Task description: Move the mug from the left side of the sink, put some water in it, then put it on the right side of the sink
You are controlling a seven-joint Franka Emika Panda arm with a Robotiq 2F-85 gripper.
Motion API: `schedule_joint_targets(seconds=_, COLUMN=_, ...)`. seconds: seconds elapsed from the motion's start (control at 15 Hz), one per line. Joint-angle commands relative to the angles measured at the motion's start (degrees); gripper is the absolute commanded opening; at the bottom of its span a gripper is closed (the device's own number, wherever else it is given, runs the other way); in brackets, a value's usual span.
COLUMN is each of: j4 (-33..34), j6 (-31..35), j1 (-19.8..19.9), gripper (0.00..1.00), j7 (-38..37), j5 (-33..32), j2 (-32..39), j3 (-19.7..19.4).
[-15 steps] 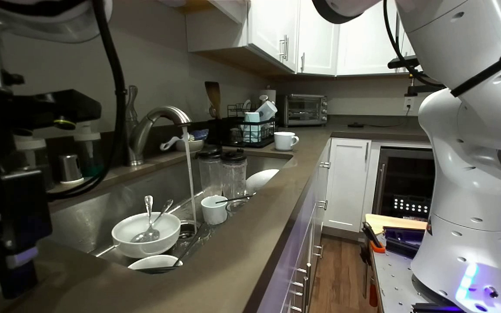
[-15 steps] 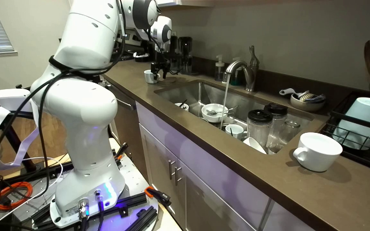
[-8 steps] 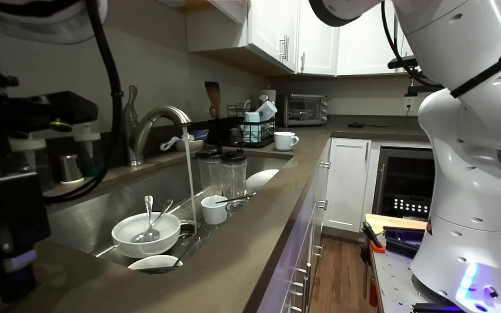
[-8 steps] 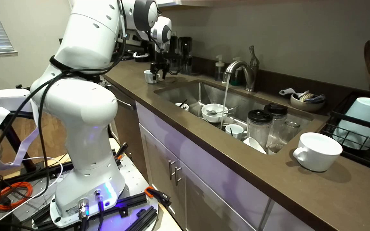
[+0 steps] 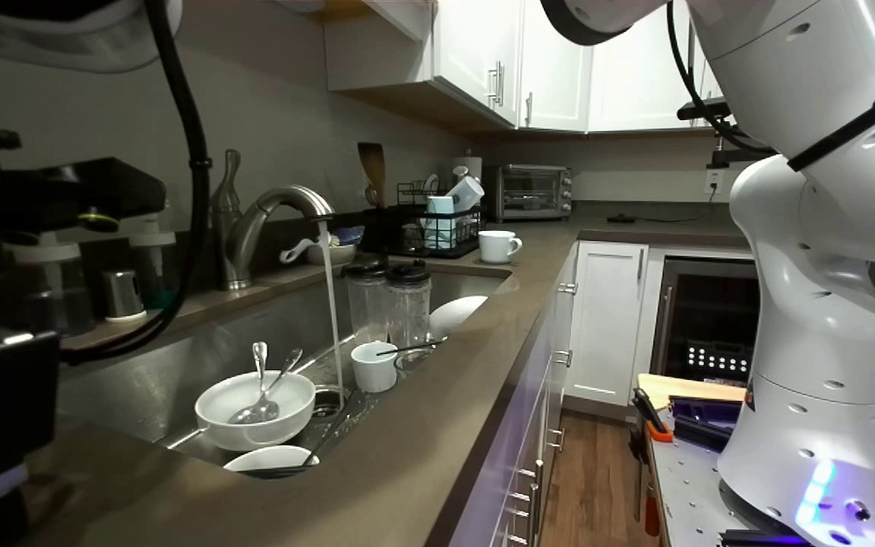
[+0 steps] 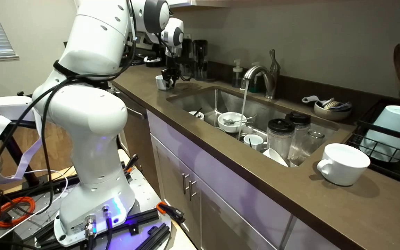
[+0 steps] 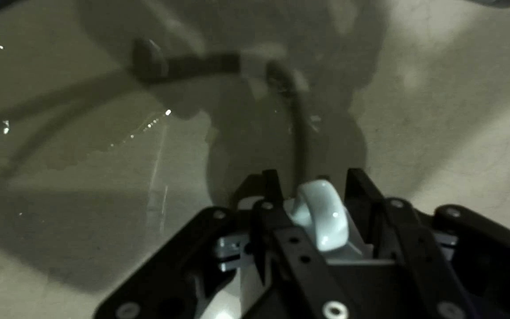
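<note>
The gripper point(image 7: 315, 184) is spread around the handle point(image 7: 329, 215) of the mug point(image 6: 160, 82). Lidded jars point(image 6: 278, 141) and a bowl point(image 5: 255, 436) crowd the sink point(image 6: 227, 97).

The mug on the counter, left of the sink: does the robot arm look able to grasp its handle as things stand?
Probably yes: in the wrist view, the mug's handle seems to lie within the open pincer, and nothing else shows in between.
</note>
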State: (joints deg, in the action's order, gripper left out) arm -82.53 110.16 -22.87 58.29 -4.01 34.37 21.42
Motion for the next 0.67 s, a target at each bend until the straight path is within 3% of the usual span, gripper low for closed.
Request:
schedule_joint_targets(seconds=0.0, j4=1.3, j6=-1.9, j1=-0.7, gripper=0.14, j7=-0.6, j5=-0.1, j2=0.2, j3=0.0)
schedule_joint_targets(seconds=0.07, j4=1.3, j6=-2.1, j1=-0.8, gripper=0.06, j7=-0.7, j5=-0.1, j2=0.1, j3=0.0)
schedule_joint_targets(seconds=0.2, j4=1.1, j6=-2.1, j1=-0.9, gripper=0.01, j7=-0.8, j5=0.0, j2=-0.1, j3=0.0)
schedule_joint_targets(seconds=0.33, j4=1.0, j6=-2.3, j1=-1.0, gripper=0.06, j7=-0.8, j5=-0.1, j2=-0.1, j3=0.0)
schedule_joint_targets(seconds=0.6, j4=0.4, j6=-2.8, j1=-1.1, gripper=0.06, j7=-1.3, j5=-0.2, j2=-1.1, j3=-0.1)
